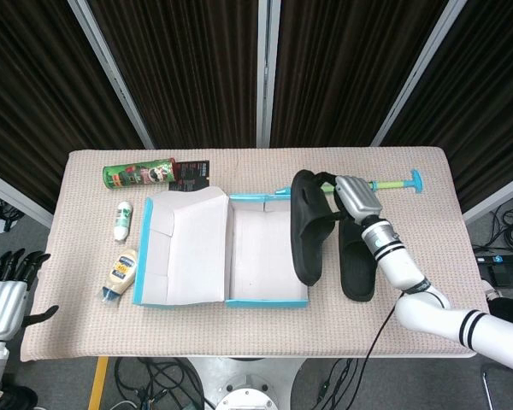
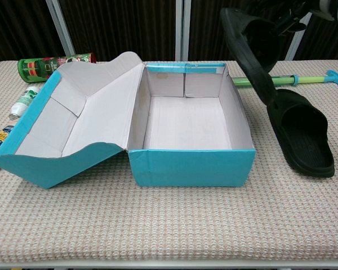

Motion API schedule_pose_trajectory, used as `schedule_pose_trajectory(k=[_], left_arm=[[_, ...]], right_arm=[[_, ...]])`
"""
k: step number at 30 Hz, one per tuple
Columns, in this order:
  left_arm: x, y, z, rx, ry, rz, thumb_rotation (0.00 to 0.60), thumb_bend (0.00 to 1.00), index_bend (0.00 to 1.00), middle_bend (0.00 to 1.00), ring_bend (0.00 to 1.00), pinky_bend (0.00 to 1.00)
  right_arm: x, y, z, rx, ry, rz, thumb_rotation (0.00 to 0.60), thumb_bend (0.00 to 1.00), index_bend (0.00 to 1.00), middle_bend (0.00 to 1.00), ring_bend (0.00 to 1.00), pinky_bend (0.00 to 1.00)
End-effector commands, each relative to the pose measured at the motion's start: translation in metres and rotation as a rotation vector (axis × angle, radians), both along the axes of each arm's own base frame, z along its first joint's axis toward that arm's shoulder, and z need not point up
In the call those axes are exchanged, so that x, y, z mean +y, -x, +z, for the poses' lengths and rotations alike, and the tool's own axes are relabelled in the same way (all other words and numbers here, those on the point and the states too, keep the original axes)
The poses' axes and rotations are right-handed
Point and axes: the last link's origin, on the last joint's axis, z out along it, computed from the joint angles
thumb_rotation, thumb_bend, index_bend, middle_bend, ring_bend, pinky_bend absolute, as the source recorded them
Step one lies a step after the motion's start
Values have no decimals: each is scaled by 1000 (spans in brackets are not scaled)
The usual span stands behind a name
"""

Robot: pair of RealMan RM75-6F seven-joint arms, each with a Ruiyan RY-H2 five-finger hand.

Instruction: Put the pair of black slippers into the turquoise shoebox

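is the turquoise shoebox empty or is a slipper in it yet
Empty: the turquoise shoebox shows only bare white floor. One slipper hangs above its right wall, the other slipper lies outside.

The turquoise shoebox (image 1: 265,256) sits open mid-counter, white inside, lid folded out to its left. One black slipper (image 1: 306,226) hangs tilted above the box's right wall; the other slipper (image 2: 303,132) lies flat toward the counter's right edge.

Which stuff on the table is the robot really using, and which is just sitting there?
Part of the job:
- black rubber slipper lifted by the right hand
- second black slipper lying on the table
- open turquoise cardboard shoebox

Just lying about:
- green crisp can
- small white bottle
- mayonnaise squeeze bottle
- long green and turquoise stick
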Motion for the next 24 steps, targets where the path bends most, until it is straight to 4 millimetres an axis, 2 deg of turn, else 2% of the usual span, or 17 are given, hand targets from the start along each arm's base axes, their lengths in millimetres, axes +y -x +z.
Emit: schedule_pose_trajectory(k=[1,11,20,24], left_arm=[[-2,1,0,-3,-1,3,600,29,165,120,41,33],[-2,5,-1,-10,0,9,600,28,165,120,41,33],[-3,8,-1,-12,0,18,600,29,165,120,41,33],[-3,9,-1,-13,0,22,600,29,165,120,41,33]], right_arm=[[7,-23,-30,-143,-60,24,600,286,420,392,745,904],[8,-55,-92,-286,-80,12,600,291,424,380,740,904],[4,-68,-125,-304,-44,-1,600,295,424,379,733,904],[6,-70,-133,-289,-30,14,600,296,424,379,733,904]])
